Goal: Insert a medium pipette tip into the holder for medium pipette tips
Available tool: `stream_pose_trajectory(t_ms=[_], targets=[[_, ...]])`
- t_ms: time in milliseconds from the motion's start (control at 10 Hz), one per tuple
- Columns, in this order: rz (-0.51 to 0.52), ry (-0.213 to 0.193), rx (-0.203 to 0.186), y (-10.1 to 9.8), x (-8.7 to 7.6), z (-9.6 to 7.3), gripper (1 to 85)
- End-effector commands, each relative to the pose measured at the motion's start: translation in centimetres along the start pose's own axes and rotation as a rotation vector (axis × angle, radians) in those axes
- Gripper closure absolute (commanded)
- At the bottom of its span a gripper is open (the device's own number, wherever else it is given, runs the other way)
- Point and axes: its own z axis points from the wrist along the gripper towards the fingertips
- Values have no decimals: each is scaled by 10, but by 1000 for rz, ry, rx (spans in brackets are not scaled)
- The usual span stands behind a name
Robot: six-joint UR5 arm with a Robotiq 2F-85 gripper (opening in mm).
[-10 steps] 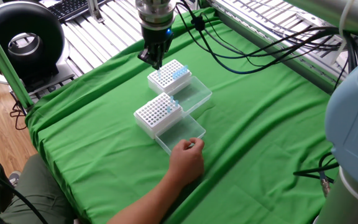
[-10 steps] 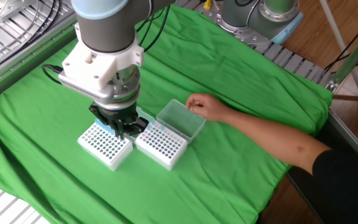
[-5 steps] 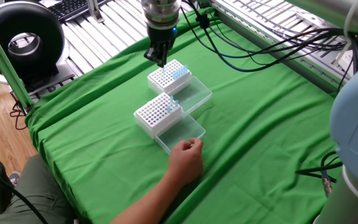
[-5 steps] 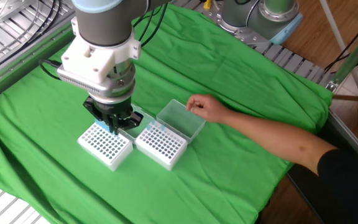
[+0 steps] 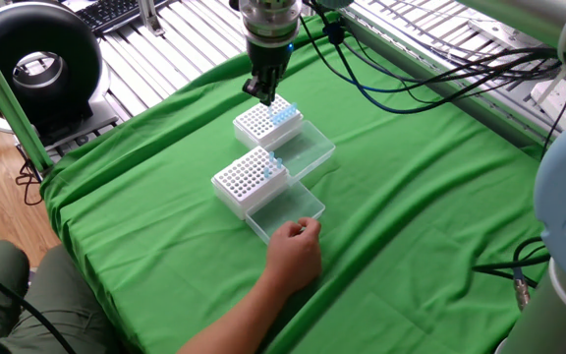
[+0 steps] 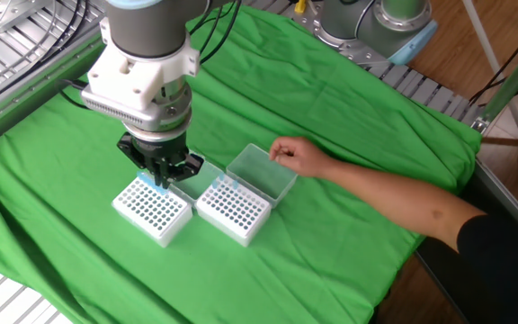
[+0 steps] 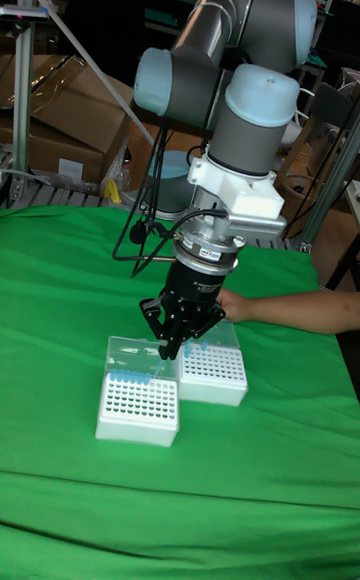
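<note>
Two look-alike white racks lie on the green cloth, each with its clear lid open. I cannot tell which one is the holder for medium pipette tips. The far rack (image 5: 266,122) (image 6: 151,210) (image 7: 138,408) has a row of blue tips (image 5: 285,115) at one end. The near rack (image 5: 250,177) (image 6: 233,212) (image 7: 212,365) holds only a few. My gripper (image 5: 265,95) (image 6: 162,176) (image 7: 171,348) hangs just above the tip end of the far rack. Its fingers are shut to a point. A pipette tip can be made out just below them.
A person's hand (image 5: 295,246) (image 6: 293,155) rests on the near rack's open lid (image 5: 285,210), the forearm reaching in from the table edge. The far rack's lid (image 5: 312,147) lies flat beside it. Cables (image 5: 411,79) trail behind the arm. A black round device (image 5: 37,64) stands off the cloth.
My gripper has slid along the far rack towards its blue-tip end, fingers still shut. The hand and both racks have stayed put.
</note>
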Motion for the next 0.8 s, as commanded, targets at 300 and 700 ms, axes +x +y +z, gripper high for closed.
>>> stream_pose_trajectory(t_ms=[300,700], targets=[[7,-14,-15,0,2,5,847],[9,-18,-19,1,1,7,847]])
